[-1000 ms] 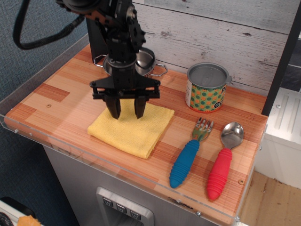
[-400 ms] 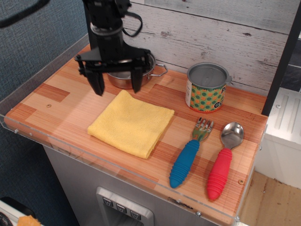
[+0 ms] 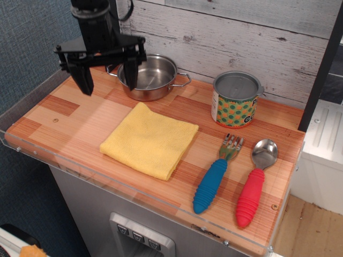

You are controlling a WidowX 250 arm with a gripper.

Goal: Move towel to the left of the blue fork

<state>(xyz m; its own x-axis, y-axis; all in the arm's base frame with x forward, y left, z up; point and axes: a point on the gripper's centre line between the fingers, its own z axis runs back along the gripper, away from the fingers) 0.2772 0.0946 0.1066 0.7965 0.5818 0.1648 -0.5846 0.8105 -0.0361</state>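
Gripper (image 3: 106, 79), fingers spread apart and empty, is lifting away up-left from the yellow towel (image 3: 149, 139), which is lying flat just left of the blue fork (image 3: 216, 175), so placement is looking done.

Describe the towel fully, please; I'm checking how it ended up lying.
The towel is a yellow square of soft, terry-looking cloth, folded flat, with layered edges showing at its near corner. It lies on the wooden counter, turned so its corners point roughly toward and away from the camera. It sits left of the fork, with a gap between them, and in front of the pot. Nothing rests on it; the open gripper is off to its upper left, not touching.
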